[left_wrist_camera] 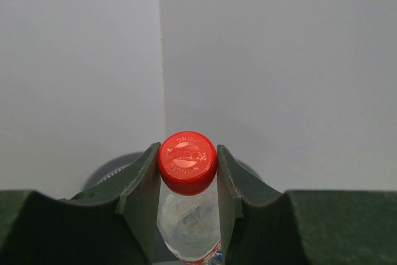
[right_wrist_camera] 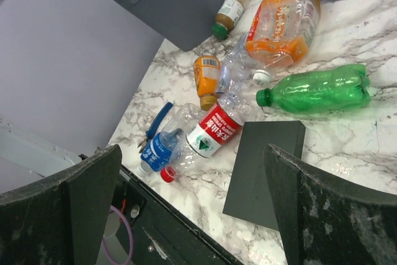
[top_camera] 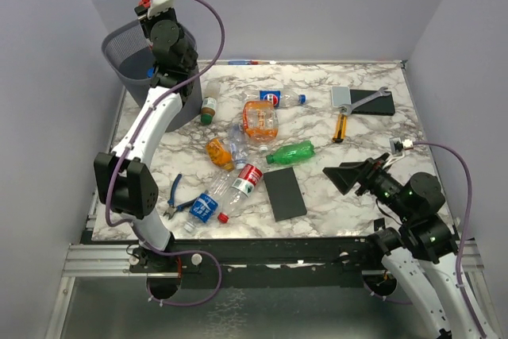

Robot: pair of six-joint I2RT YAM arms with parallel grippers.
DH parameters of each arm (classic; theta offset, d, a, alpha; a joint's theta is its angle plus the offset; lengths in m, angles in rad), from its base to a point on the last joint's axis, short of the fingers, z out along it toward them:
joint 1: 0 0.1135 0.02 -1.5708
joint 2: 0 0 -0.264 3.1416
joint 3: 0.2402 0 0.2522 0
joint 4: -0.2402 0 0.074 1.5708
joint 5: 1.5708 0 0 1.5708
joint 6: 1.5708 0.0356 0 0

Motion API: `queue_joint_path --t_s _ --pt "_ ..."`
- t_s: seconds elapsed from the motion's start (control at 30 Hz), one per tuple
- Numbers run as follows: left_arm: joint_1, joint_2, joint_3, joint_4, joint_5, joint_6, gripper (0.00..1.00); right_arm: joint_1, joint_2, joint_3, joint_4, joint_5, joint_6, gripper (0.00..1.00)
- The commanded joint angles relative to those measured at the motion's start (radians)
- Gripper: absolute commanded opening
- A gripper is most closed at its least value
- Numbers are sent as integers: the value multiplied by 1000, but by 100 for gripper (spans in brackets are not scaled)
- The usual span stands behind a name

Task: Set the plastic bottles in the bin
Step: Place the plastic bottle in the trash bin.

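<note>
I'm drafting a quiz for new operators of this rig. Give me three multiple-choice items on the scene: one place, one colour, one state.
1. Where is the bin?
A. at the table's far-left corner
B. near-right corner
C. table centre

2. The cap of the bottle in the left gripper is:
A. blue
B. red
C. white

3. The right gripper is:
A. shut, empty
B. open, empty
C. shut on something

1 A: the top view shows it there.
2 B: the left wrist view shows it red.
3 B: its jaws stand wide, nothing between.
</note>
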Motion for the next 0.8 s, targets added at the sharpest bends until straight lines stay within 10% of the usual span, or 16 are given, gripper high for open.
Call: queue_joint_path --t_s 0.0,0.37,0.57,0.77 --pt "43 80 71 -44 24 -74 0 13 -10 -14 -34 39 1 100" --pt "98 222 97 -114 128 -215 0 15 8 -44 -43 54 8 100" --pt "97 237 98 -141 146 -259 61 15 22 -39 -38 62 -1 100" --pt "98 221 175 -170 133 -273 79 15 28 -38 -34 64 -4 100"
